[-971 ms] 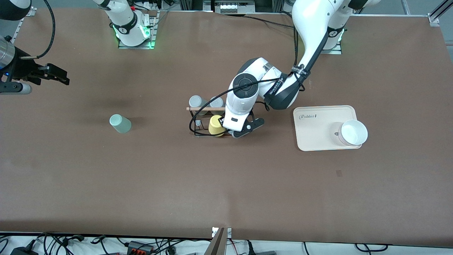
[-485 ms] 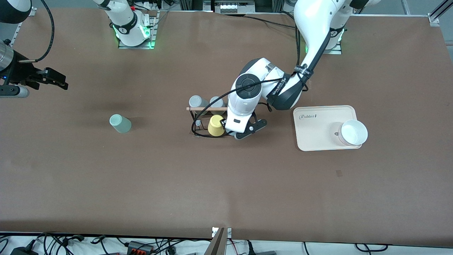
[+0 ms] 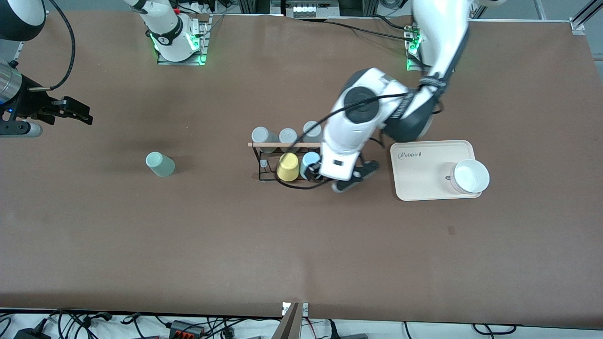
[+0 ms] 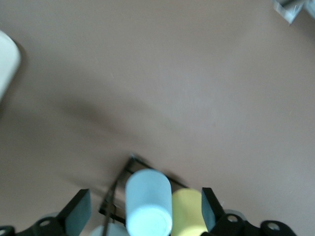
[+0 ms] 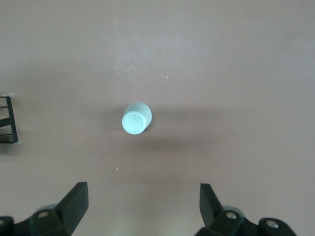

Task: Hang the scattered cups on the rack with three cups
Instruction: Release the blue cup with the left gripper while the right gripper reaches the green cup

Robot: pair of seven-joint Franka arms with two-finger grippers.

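Observation:
The light blue cup (image 3: 309, 165) sits upside down on the black wire rack (image 3: 264, 162), beside the yellow cup (image 3: 288, 166). My left gripper (image 3: 335, 180) is over the rack's end. In the left wrist view it (image 4: 143, 212) is open, and the blue cup (image 4: 148, 201) stands between its fingers with a gap on each side. The pale mint green cup (image 3: 160, 164) stands upside down on the table toward the right arm's end. My right gripper (image 3: 75, 109) hangs open and empty above the table there. In the right wrist view the mint cup (image 5: 136, 118) lies ahead of the right gripper (image 5: 142, 201).
Three grey cups (image 3: 287, 136) hang along the rack's wooden rod (image 3: 275, 144). A cream tray (image 3: 424, 160) with a white mug (image 3: 471, 176) lies toward the left arm's end. A black cable loops by the rack.
My left gripper has drawn back from the rack toward the tray, uncovering the light blue cup on the rack and a third grey cup. The right gripper has barely moved.

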